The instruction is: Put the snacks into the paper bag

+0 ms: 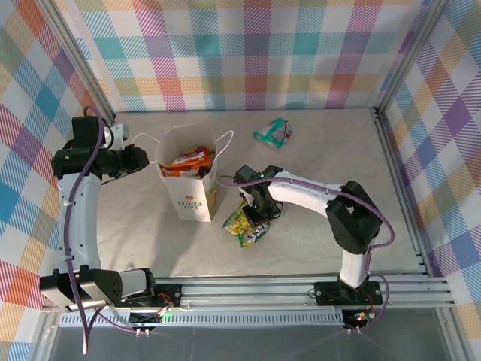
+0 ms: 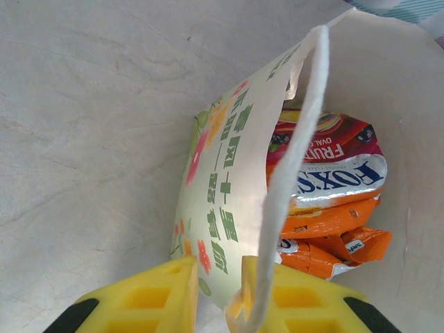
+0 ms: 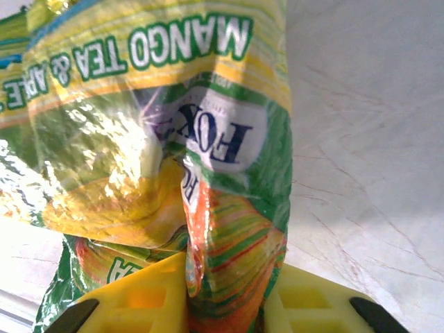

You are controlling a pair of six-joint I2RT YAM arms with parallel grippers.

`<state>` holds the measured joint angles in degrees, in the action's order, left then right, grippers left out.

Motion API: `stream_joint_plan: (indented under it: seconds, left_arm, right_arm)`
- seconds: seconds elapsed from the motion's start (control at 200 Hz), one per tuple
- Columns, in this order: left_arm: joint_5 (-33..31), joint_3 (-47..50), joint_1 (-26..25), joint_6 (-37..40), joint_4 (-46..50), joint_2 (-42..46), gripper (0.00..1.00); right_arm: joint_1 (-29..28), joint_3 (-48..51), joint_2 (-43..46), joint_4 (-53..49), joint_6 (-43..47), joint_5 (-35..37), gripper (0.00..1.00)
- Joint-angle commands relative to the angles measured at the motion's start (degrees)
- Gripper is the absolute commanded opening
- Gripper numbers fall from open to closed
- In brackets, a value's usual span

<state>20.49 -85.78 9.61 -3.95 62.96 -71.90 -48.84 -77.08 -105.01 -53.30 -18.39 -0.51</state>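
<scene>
Clamped on the green-yellow foil packet point(image 3: 159, 139) beside the white printed paper bag point(image 1: 192, 197), the right gripper point(image 3: 225, 274) should lift high, clearing the rim beside the left gripper point(image 2: 220, 286).

Paper bag point(image 2: 229, 208): matt white paper, printed, lightly creased; cord handle point(image 2: 295, 159): soft white twisted cord. Green-yellow packet point(image 3: 159, 139): glossy crinkled foil, strong glare; packets in the bag point(image 2: 326, 201): likewise shiny foil; teal packet point(image 1: 272, 133): glinting film. Right gripper point(image 3: 225, 277): fingers point(image 3: 139, 302) of yellow moulded plastic, matt. Table point(image 1: 338, 150): smooth, pale, faintly veined stone-look; frame rails point(image 1: 263, 288): bare grey metal.
</scene>
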Motion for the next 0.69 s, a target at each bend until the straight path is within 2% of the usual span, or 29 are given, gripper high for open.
stream_joint_plan:
  seconds: [0.0,0.69]
  left_arm:
    - [1.0,-1.5,1.2,0.8,1.2,0.6,0.24]
    - [2.4,-2.0,1.2,0.1,0.2,0.0,0.25]
  right_arm:
    - [0.1,-3.8,4.4,-3.2,1.1,1.5,0.09]
    - [0.5,-10.9,16.1,-9.9,0.6,12.7,0.10]
